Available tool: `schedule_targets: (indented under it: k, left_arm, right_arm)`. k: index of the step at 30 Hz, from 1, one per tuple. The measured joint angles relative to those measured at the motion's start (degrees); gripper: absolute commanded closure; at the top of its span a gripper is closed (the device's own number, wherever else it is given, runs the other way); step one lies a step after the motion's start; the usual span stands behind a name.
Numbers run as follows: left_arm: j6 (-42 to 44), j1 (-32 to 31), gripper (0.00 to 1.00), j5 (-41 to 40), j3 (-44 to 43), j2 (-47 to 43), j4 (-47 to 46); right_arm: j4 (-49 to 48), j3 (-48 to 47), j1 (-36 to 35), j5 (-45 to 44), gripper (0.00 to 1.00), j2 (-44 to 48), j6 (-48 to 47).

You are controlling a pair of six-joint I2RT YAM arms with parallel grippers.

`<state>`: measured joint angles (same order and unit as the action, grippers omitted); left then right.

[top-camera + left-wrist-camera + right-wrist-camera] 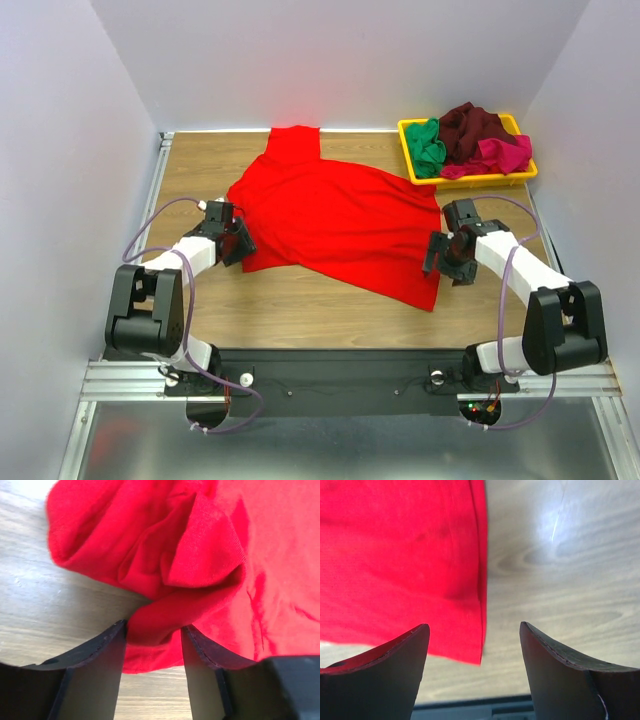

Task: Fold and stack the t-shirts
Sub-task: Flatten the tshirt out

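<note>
A bright red t-shirt (330, 215) lies spread across the middle of the wooden table. At its left edge my left gripper (235, 242) is closing. In the left wrist view a bunched fold of the red t-shirt (200, 555) fills the gap between the left gripper's (153, 630) fingers and touches both. My right gripper (440, 255) is at the shirt's right edge, open wide. In the right wrist view the hem corner of the red t-shirt (395, 555) lies on the table under the right gripper (474, 627), nearer its left finger. Green (427, 148), dark maroon (475, 128) and magenta-pink (505, 155) t-shirts are piled crumpled together.
That crumpled pile sits in a yellow tray (500, 178) at the back right corner. White walls close in the table on the left, back and right. Bare wood shows in front of the red shirt (300, 300) and at the back left.
</note>
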<state>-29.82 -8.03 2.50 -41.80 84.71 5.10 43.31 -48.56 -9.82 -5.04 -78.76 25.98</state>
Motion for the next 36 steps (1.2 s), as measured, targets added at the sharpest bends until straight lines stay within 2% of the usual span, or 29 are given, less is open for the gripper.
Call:
schedule_targets:
  k: [5, 8, 13, 23, 28, 36]
  left_arm:
    - [0.74, 0.0, 0.9, 1.79, 0.22, 0.33, -0.37]
    - [0.94, 0.0, 1.0, 2.93, 0.24, 0.28, -0.31]
    - [1.01, 0.0, 1.0, 4.42, 0.57, -1.99, 1.68]
    - [0.22, 0.0, 1.0, 6.34, 0.79, -15.17, 9.79]
    - [-0.37, 0.0, 1.0, 7.69, 1.07, -17.2, 12.87]
    - [-0.79, 0.0, 1.0, 8.5, 1.07, -21.42, 17.29]
  right_arm:
    - [4.13, -0.02, 0.0, 2.1, 0.22, 0.76, 0.0]
    - [5.99, 0.24, 0.0, 4.57, 0.22, 1.27, 0.28]
    - [7.67, 0.74, -0.02, 7.32, 0.24, 1.7, 0.85]
    - [7.63, 1.7, -0.42, 8.76, 0.27, -2.75, 1.29]
    - [7.61, 2.56, -0.85, 9.27, 0.34, -5.16, 1.22]
    - [6.78, 2.67, -3.43, 10.14, 0.4, -7.34, 1.22]
